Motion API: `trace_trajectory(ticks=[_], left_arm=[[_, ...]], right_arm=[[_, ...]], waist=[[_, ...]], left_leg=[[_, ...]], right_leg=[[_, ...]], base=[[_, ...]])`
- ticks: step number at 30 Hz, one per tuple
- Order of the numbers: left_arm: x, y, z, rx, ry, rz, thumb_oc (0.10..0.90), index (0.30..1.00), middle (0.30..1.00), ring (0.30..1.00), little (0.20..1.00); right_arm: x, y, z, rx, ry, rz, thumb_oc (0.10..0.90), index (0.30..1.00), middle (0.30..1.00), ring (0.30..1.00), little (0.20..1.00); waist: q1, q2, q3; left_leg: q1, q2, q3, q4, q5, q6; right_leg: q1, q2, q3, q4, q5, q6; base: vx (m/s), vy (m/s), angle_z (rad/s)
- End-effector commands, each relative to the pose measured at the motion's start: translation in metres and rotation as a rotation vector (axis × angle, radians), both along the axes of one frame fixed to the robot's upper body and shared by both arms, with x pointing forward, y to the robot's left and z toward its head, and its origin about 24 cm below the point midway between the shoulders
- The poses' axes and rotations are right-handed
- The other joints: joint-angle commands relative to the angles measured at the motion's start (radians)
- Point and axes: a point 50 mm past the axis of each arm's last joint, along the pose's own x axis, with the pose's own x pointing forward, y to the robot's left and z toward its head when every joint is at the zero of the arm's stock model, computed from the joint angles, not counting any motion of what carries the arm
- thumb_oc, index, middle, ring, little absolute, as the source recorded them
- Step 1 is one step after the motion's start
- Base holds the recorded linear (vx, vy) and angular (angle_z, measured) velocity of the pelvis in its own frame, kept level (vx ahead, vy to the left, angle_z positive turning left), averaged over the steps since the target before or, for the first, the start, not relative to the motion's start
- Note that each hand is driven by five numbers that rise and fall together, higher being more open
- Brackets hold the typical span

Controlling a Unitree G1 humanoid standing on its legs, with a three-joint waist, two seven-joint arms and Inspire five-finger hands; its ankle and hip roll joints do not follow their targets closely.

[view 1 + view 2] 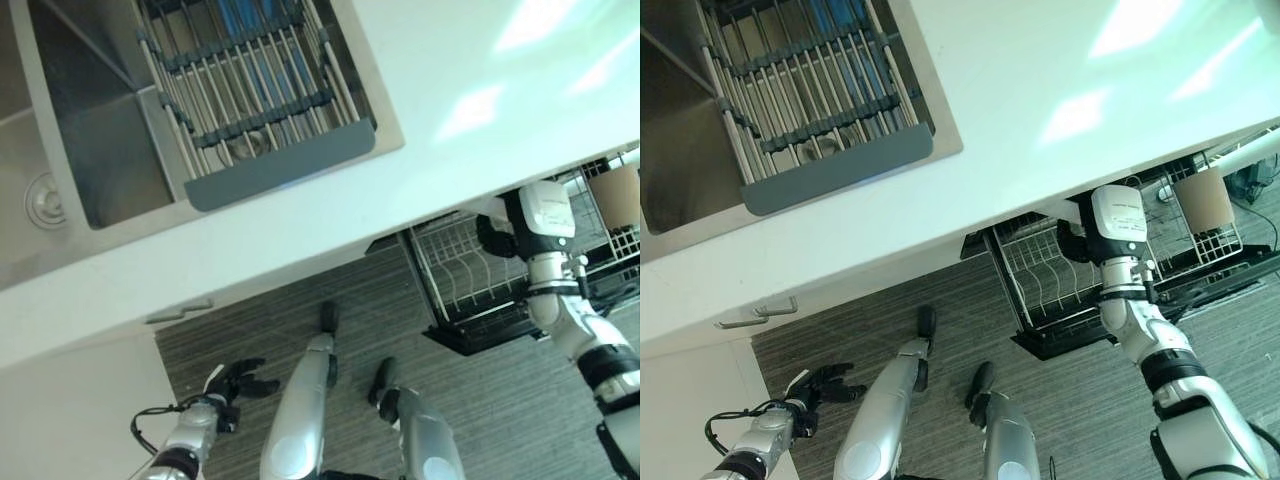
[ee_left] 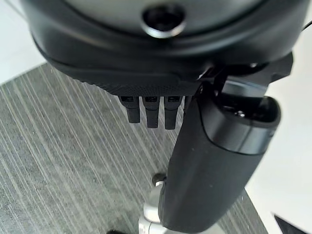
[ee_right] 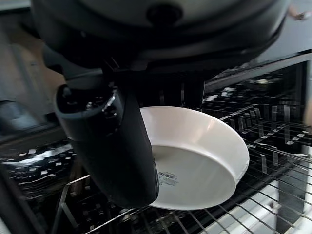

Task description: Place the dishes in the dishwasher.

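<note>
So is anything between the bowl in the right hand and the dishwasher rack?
Nothing visible. The right hand holds the white bowl just above the rack; the wire tines below it look free. A brown cup sits farther along the rack.

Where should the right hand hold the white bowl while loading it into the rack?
On the rim, from the side nearest the right hand, thumb over the edge: the white bowl sits tilted above the dishwasher rack, its open face and far rim unobstructed.
</note>
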Motion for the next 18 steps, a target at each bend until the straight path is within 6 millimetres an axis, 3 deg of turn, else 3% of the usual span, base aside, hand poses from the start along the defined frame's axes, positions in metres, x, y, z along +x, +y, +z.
trace_trajectory(ticks=[1,5,8,13,18], left_arm=[[-0.027,0.003,-0.015,-0.012,0.081,0.053,0.800,0.900,0.900,0.900,0.900],[-0.025,-0.004,-0.017,-0.031,0.085,0.064,0.800,0.900,0.900,0.900,0.900],[-0.026,-0.012,-0.021,-0.047,0.090,0.066,0.800,0.900,0.900,0.900,0.900],[-0.018,-0.032,-0.023,-0.093,0.057,0.060,0.800,0.900,0.900,0.900,0.900],[-0.018,-0.037,-0.024,-0.091,0.053,0.054,0.800,0.900,0.900,0.900,0.900]], right_arm=[[0.002,-0.018,0.077,0.186,-0.389,-0.117,0.400,0.300,0.300,0.300,0.300],[0.000,-0.024,0.074,0.181,-0.467,-0.249,0.400,0.300,0.300,0.300,0.300],[-0.005,-0.034,0.062,0.289,-0.509,-0.393,0.400,0.300,0.300,0.300,0.300],[-0.004,-0.019,0.031,0.218,-0.476,-0.467,0.400,0.300,0.300,0.300,0.300],[0.001,-0.006,0.024,0.079,-0.424,-0.432,0.400,0.300,0.300,0.300,0.300]], waist=[[-0.019,0.045,-0.025],[-0.026,0.060,-0.025],[-0.035,0.070,-0.025],[-0.045,0.097,-0.025],[-0.047,0.109,-0.025]], left_leg=[[0.041,0.009,-0.096,0.064,-0.239,-0.056],[0.018,0.014,-0.090,0.064,-0.233,-0.056],[0.013,0.019,-0.080,0.064,-0.232,-0.059],[0.010,0.024,-0.056,0.064,-0.234,-0.060],[0.006,0.025,-0.045,0.064,-0.234,-0.062]], right_leg=[[-0.064,0.010,0.021,-0.054,0.044,-0.013],[-0.093,0.011,0.018,-0.054,0.052,-0.015],[-0.103,0.013,0.021,-0.054,0.055,-0.017],[-0.113,0.005,0.013,-0.054,0.058,-0.021],[-0.120,-0.002,0.007,-0.054,0.063,-0.019]], base=[[-0.01,0.054,0.00],[-0.02,0.054,0.00],[-0.02,0.074,-0.04],[-0.01,0.057,-0.03],[0.00,0.014,0.01]])
